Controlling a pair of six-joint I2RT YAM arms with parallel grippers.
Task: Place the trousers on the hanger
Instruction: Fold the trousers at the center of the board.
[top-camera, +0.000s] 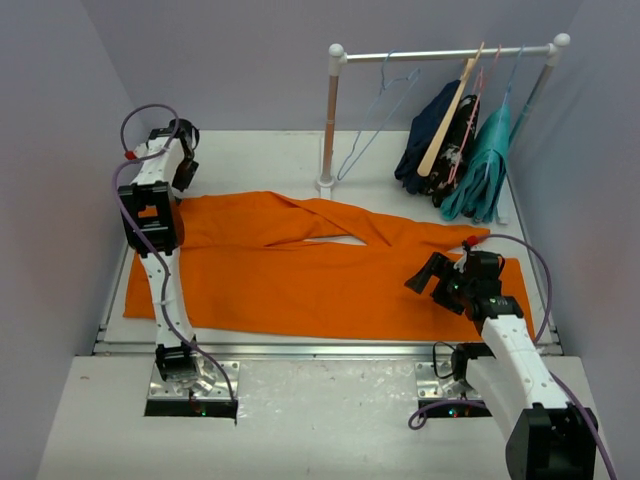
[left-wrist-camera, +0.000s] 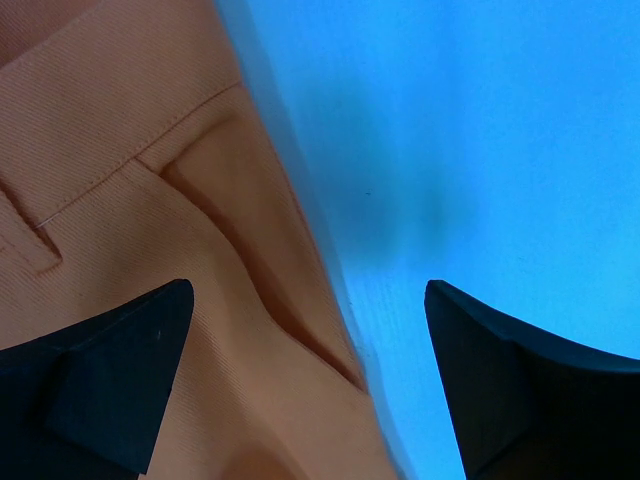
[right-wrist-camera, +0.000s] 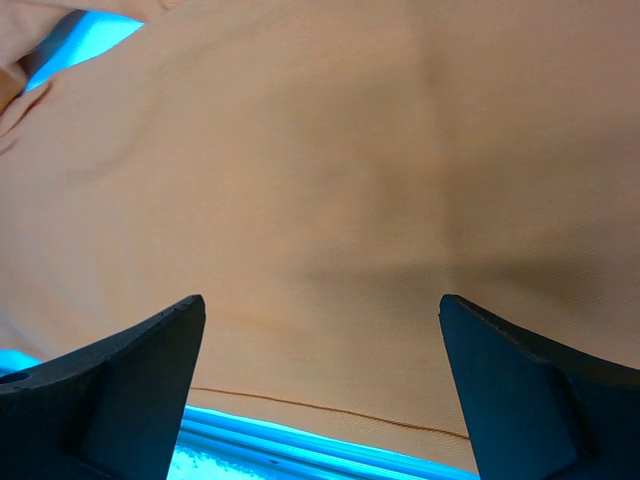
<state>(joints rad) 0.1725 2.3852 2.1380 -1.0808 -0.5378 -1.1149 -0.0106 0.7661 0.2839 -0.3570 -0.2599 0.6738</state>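
Across the table (top-camera: 260, 160) the orange trousers (top-camera: 300, 280) lie spread flat, waist toward the left arm, legs crossing once near the middle and running out to the right. At the back, the pale blue wire hanger (top-camera: 380, 125) hangs from the rail (top-camera: 445, 53), well apart from the cloth, beside a wooden hanger (top-camera: 450, 120), a pink wire hanger (top-camera: 477, 105), a navy garment (top-camera: 430, 135) and a teal garment (top-camera: 485, 170).

From above, the left gripper (top-camera: 186, 168) sits at the far left corner of the trousers, mostly masked by its own wrist, so its opening is hard to read there. Its wrist camera settles it: the left gripper (left-wrist-camera: 310, 380) has its fingers wide apart, holding nothing, straddling the trousers' edge, with a pocket (left-wrist-camera: 250, 260) and what looks like a belt loop (left-wrist-camera: 25, 235) under one finger and bare table under the other.

The right gripper (top-camera: 428, 275) hovers over the leg end. Its wrist view shows the right gripper (right-wrist-camera: 320, 390) spread wide and empty, smooth orange cloth filling the frame and a stitched edge (right-wrist-camera: 330, 412) just above the table's near rim.
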